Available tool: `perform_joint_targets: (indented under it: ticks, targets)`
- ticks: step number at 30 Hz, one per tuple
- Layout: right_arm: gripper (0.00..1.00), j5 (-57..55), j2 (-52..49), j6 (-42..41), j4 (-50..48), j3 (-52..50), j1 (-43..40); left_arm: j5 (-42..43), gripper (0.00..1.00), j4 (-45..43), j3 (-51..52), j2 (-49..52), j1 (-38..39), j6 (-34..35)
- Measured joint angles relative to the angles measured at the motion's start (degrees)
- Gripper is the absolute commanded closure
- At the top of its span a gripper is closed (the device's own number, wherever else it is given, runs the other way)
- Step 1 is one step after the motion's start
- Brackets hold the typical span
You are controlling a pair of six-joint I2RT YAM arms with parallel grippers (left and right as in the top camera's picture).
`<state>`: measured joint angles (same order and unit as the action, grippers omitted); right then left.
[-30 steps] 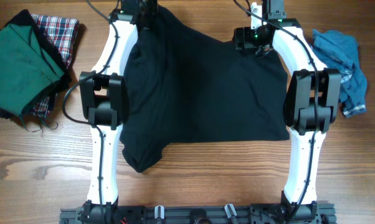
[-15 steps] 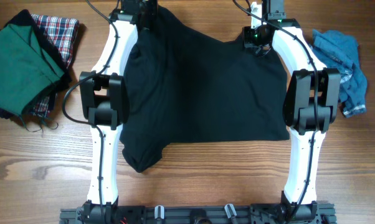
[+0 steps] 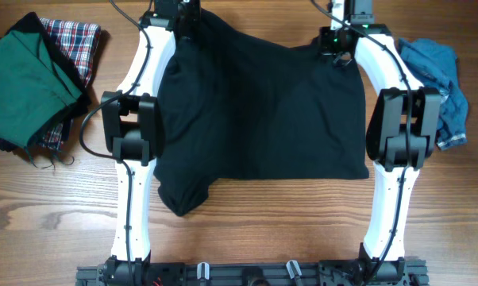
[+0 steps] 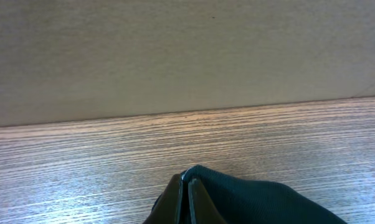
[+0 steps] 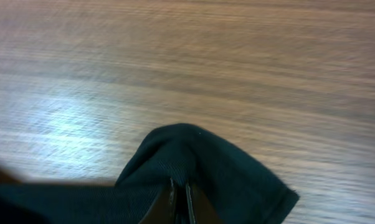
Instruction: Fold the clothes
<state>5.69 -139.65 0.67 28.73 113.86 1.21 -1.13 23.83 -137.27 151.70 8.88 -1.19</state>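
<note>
The black shirt (image 3: 263,111) lies spread across the middle of the wooden tabletop (image 3: 247,230), right between the two white arms, and both arms are on it at its far edge. The left arm (image 3: 136,127) reaches to the shirt's far left corner and its jaws are shut tight on a fold of the dark cloth, which peaks up at the fingertips in the wrist view. Over on the right arm (image 3: 402,127), the jaws are pinched closed on a little hump of the same fabric at the far right corner. Near the base, one sleeve bunches out at the shirt's left corner. A crumpled blue garment (image 3: 433,87) sits just outside the right arm, and a green garment (image 3: 28,79) with a plaid cloth (image 3: 76,44) under it lies well off to the left
</note>
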Motion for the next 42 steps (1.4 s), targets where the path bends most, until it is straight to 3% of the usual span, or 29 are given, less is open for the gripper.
perform_joint_targets:
  ticks: [7, 8, 9, 10, 11, 15, 17, 18, 21, 26, 31, 38, 42]
  targets:
    - [0.95, -0.20, -0.02, 0.94, -9.84, 0.00, -2.56, -0.61, 0.96, 0.22, 0.00, 0.00, 0.00, 0.00]
    - [0.67, -0.20, -0.02, 1.18, -11.06, 0.00, -2.62, -0.63, 0.96, 0.22, 0.00, 0.00, 0.00, 0.00]
    - [0.25, -0.20, -0.02, 1.40, -12.55, 0.00, -2.62, -0.70, 0.96, 0.24, 0.00, 0.00, 0.00, 0.00]
    - [0.05, -0.22, -0.02, 1.36, -13.44, 0.00, -2.60, -0.76, 0.96, 0.24, 0.00, 0.00, 0.00, 0.00]
    - [0.00, -0.61, -0.02, 1.25, -14.25, 0.00, -2.56, -0.79, 0.96, 0.22, 0.00, 0.00, -0.02, 0.00]
    - [0.00, -2.62, -0.02, 0.90, -13.27, 0.00, -2.56, -2.34, 0.92, 0.24, 0.00, 0.00, 0.00, 0.00]
    - [0.00, -3.26, -0.02, 0.90, -12.04, 0.00, -2.56, -3.98, 0.65, 0.24, 0.00, 0.00, -0.02, 0.00]
    - [0.00, -3.41, 0.00, 0.87, -11.45, 0.00, -2.56, -5.01, 0.43, 0.35, 0.00, 0.00, -0.02, -0.11]
    - [0.00, -3.69, 0.00, 0.61, -9.66, 0.00, -2.56, -7.15, 0.03, 1.99, 0.00, -0.13, -0.20, -0.02]
    - [0.00, -3.85, 3.28, -1.18, 0.52, 0.00, -2.56, -8.81, 0.00, 9.94, 0.02, -3.26, -0.90, 0.63]
    - [0.00, -3.13, 12.20, -4.13, 14.32, 0.09, -2.80, -8.24, 0.00, 25.33, -0.04, -10.29, -1.03, 7.02]
    - [0.00, 2.60, 17.77, -8.57, 36.44, 0.61, -3.04, 1.79, 0.00, 51.43, -0.35, -16.46, -1.03, 12.13]
    - [0.00, 5.29, 17.77, -8.83, 45.16, 0.61, -3.04, 3.96, 0.00, 61.55, -0.35, -16.61, -1.03, 14.34]
